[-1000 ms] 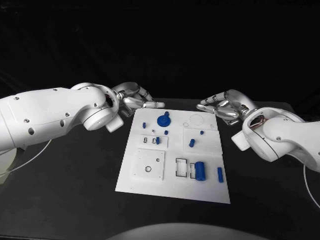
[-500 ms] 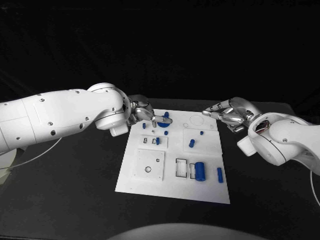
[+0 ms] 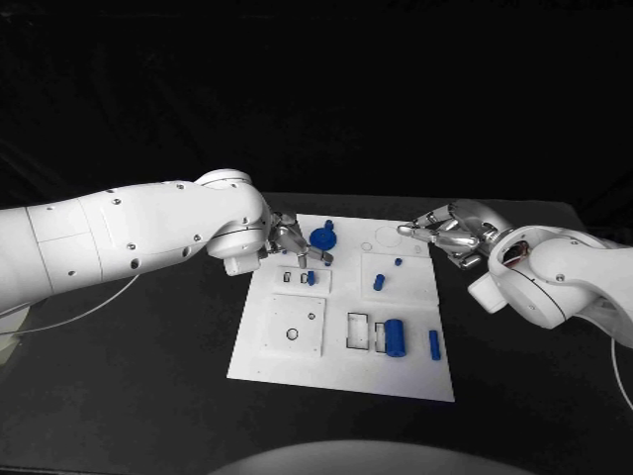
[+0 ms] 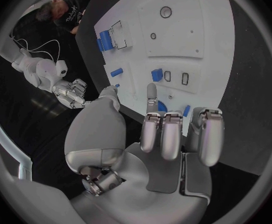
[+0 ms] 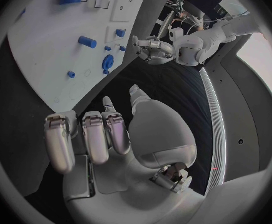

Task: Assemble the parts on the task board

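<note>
The black table [image 3: 145,376] is carrying the white task board [image 3: 345,351], which is lying flat on it near the middle, with dark tabletop showing round every edge of the board. The board is sitting slightly askew, its far end narrower in the head view than its near end. To the left of the task board a thin pale cable [image 3: 60,319] is trailing across the table, well apart from the board. On the board's right, another thin cable [image 3: 626,391] is curving near the table's edge.
</note>
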Controlling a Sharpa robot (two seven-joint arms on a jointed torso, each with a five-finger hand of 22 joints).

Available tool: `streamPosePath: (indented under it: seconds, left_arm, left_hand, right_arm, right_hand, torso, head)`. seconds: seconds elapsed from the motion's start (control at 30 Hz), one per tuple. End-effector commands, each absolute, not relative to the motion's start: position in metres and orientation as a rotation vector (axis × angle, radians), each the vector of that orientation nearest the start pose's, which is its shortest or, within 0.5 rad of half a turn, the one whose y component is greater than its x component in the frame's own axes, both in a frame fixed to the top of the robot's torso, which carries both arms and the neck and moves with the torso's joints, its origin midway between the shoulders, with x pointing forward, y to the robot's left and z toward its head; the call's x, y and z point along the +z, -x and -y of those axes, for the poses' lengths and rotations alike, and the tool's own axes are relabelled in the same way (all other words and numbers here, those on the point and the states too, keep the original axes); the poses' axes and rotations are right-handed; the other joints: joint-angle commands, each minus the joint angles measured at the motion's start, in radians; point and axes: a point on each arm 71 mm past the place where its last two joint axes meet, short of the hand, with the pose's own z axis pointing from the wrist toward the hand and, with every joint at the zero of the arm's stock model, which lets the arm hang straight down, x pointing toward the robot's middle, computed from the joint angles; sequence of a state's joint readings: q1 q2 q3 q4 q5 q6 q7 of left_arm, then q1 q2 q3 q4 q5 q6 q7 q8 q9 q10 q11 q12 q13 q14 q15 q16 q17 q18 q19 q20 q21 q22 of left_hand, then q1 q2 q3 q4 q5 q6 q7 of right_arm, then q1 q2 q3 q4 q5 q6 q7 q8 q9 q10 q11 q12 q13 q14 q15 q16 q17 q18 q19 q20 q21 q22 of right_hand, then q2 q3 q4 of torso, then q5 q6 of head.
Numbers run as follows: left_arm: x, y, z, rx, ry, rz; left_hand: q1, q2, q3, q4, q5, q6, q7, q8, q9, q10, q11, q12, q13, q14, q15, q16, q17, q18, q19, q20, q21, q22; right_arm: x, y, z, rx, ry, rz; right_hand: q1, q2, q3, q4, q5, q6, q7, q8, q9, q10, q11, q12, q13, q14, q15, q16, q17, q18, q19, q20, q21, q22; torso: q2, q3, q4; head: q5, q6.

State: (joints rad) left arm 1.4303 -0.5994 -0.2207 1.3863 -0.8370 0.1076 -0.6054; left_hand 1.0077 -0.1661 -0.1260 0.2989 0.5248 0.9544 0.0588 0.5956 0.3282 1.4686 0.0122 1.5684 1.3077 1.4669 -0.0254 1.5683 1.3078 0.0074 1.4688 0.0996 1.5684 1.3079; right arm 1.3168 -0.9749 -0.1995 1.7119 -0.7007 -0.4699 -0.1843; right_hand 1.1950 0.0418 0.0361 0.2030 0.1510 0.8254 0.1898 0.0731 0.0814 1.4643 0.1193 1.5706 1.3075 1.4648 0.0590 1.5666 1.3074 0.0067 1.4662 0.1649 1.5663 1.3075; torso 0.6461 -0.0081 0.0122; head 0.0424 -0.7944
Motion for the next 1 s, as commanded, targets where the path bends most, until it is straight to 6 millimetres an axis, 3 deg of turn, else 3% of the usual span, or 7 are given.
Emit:
streamPosePath:
  seconds: [0.03,0.3,0.87,1.0]
  left_arm:
    - [-0.193,-0.508,-0.142,-0.329,0.178,-2.48]
    - [-0.2,-0.511,-0.141,-0.261,0.139,-2.538]
    - [-0.208,-0.515,-0.131,-0.224,0.106,-2.528]
    - [-0.208,-0.516,-0.129,-0.224,0.106,-2.527]
  left_hand:
    - [0.013,0.023,0.016,0.0,-0.001,-0.004,0.001,-0.004,0.011,0.102,-0.008,0.002,0.263,0.104,-0.006,0.003,0.263,-0.007,0.102,-0.008,0.002,0.263]
    - [0.013,0.067,0.043,-0.002,-0.019,-0.032,0.003,0.014,0.064,0.102,-0.007,0.002,0.263,0.104,-0.007,0.003,0.263,-0.007,0.102,-0.012,0.002,0.263]
    - [0.015,0.078,0.052,-0.003,-0.035,-0.049,0.003,0.027,0.108,0.102,-0.007,0.002,0.263,0.104,-0.007,0.003,0.263,-0.007,0.102,-0.013,0.002,0.263]
    - [0.014,0.093,0.058,-0.003,-0.045,-0.053,0.002,0.029,0.122,0.102,-0.007,0.002,0.263,0.104,-0.007,0.003,0.263,-0.007,0.102,-0.013,0.002,0.263]
  right_arm:
    - [-0.191,-0.45,0.229,0.824,-0.631,-1.88]
    - [-0.193,-0.449,0.23,0.809,-0.63,-1.897]
    - [-0.197,-0.449,0.229,0.8,-0.624,-1.923]
    - [-0.198,-0.449,0.23,0.796,-0.623,-1.924]
  right_hand:
    - [-0.01,-0.002,-0.002,0.007,-0.002,0.0,0.01,0.003,0.002,0.106,0.009,0.0,0.263,0.106,0.009,0.004,0.263,-0.007,0.105,0.008,0.004,0.263]
    - [-0.01,-0.002,-0.003,0.007,-0.005,-0.001,0.014,0.003,0.002,0.106,0.012,0.0,0.263,0.106,0.011,0.004,0.263,-0.007,0.105,0.01,0.004,0.263]
    - [-0.013,0.002,-0.007,0.011,-0.007,-0.004,0.023,0.003,0.001,0.106,0.02,0.0,0.263,0.106,0.018,0.004,0.263,-0.007,0.105,0.015,0.004,0.263]
    - [-0.013,0.002,-0.007,0.011,-0.007,-0.004,0.024,0.003,0.001,0.106,0.021,0.0,0.263,0.106,0.019,0.004,0.263,-0.007,0.105,0.016,0.004,0.263]
  torso:
    - [0.0,0.0,-0.0022]
    - [0.0,0.0006,-0.0006]
    - [0.0,0.0007,0.0013]
    - [0.0,0.0007,0.0005]
  head:
    - [0.002,0.001]
    - [0.0,-0.001]
    - [0.002,0.001]
    - [0.003,-0.001]
